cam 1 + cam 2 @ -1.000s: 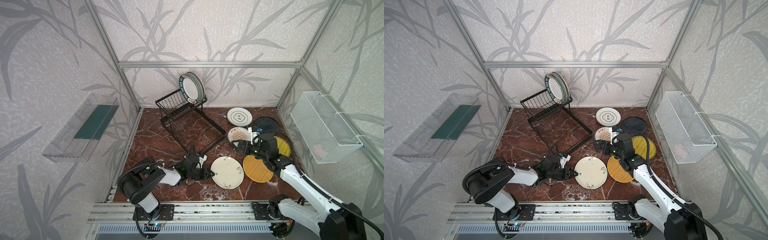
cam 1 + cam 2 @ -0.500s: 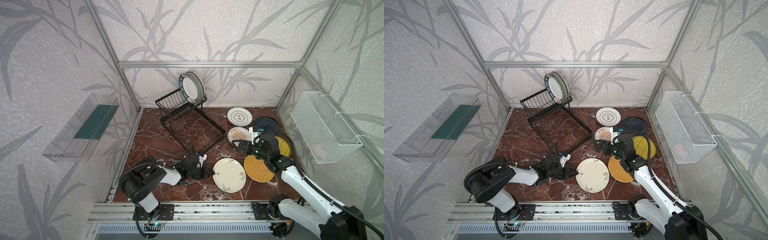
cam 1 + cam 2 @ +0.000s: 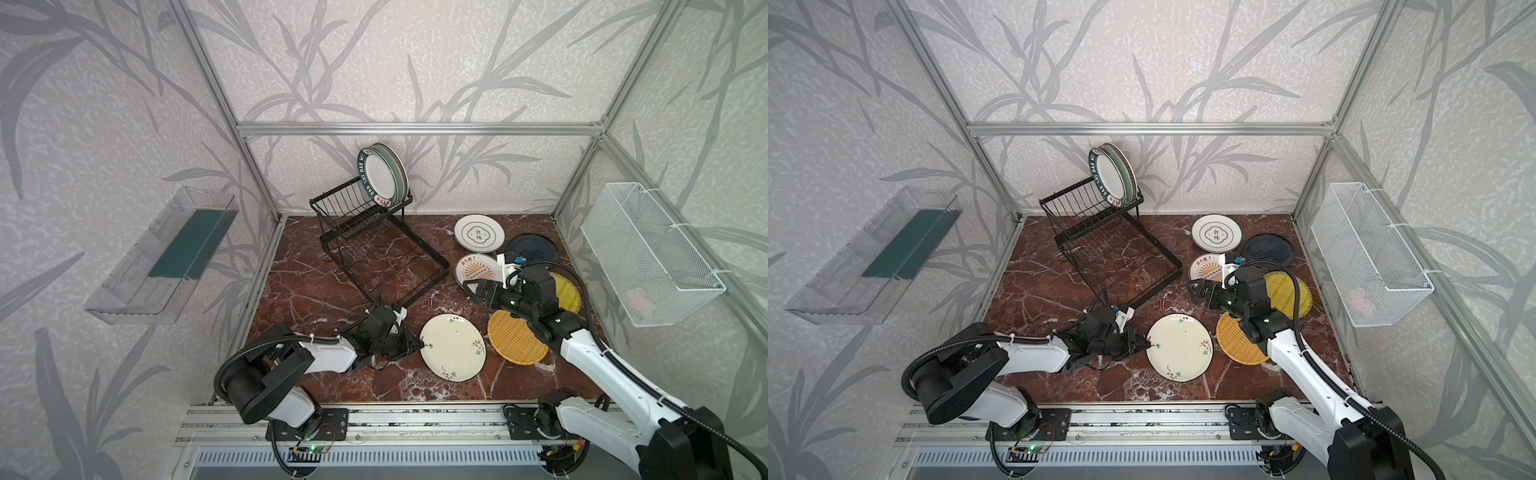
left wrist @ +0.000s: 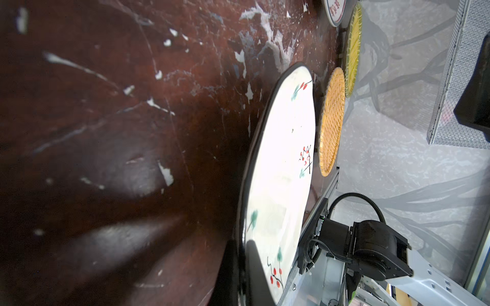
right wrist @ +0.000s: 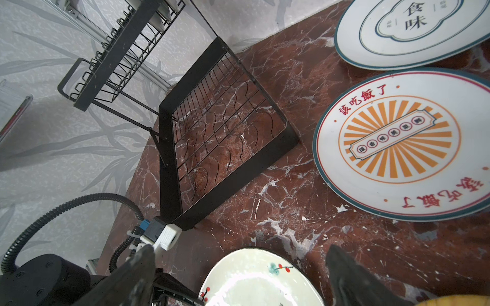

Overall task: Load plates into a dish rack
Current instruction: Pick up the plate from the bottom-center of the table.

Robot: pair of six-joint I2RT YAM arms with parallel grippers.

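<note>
Pinching floral plate (image 3: 453, 347) rim — left end effector (image 3: 421, 344).

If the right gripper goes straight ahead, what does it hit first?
Probably the dish rack's lower tray rim, across bare marble tabletop from the open right gripper. Depth is unclear, so it might touch the tabletop first.

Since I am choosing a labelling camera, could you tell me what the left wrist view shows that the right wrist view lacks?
Left wrist only: the white mesh basket and the yellow woven disc. Right wrist only: the dish rack and the open right gripper. Both: the marble table top and the cream floral plate, which the shut left gripper pinches at its rim.
</note>
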